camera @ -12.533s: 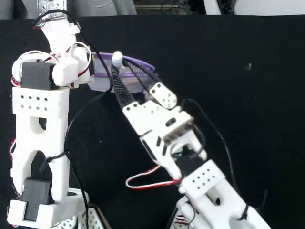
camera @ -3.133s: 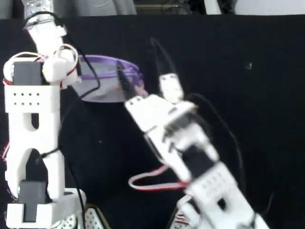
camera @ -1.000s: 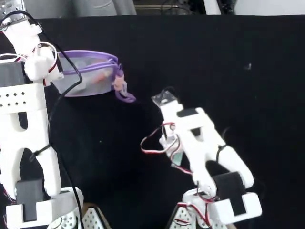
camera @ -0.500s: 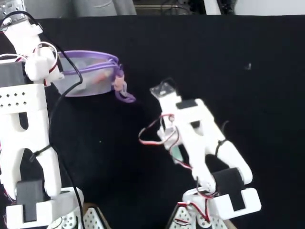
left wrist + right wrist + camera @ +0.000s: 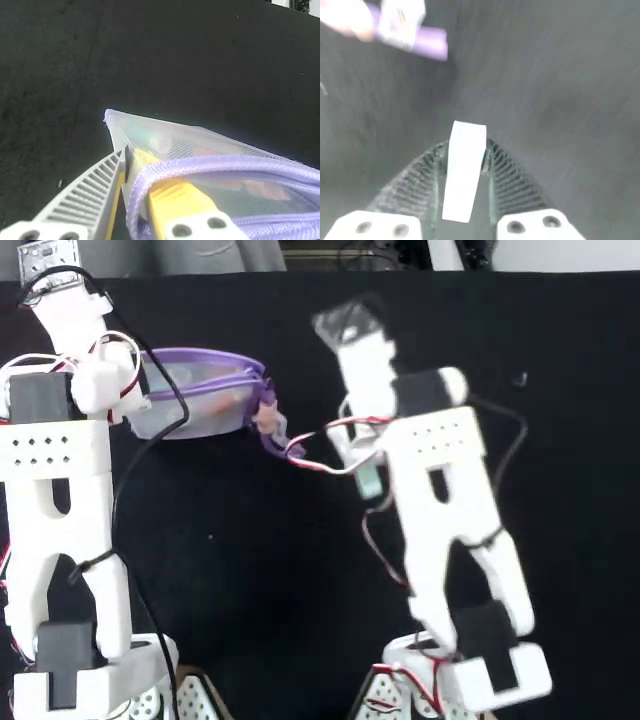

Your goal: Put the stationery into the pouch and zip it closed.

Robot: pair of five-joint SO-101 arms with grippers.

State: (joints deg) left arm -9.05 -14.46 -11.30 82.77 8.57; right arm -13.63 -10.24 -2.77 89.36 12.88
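Two arms at work over the black table (image 5: 560, 390): I am swinging my right gripper (image 5: 465, 148) out toward the far middle of the scene, its fingers closed snugly on a small white block (image 5: 463, 175), which I am taking for an eraser. A second ago this arm was folded back near its base with the gripper low over the middle of the table. Now it is reaching far, just to the right of the pouch (image 5: 195, 405), and blurring as it goes. My left gripper (image 5: 131, 158) is pinching the left end of the pouch by its purple zip band, fingers closed tight on the mesh, and is holding it at the far left much where it was, nudged a little to the right. Coloured pieces are showing through the pouch's clear wall, so some stationery is already lying inside. The zip pull (image 5: 268, 422) is dangling at the right end, nearest my incoming gripper. I am judging this a carry of one more piece, with the drop into the mouth coming next and the zipping not yet begun. How far the zip is standing open I cannot tell.
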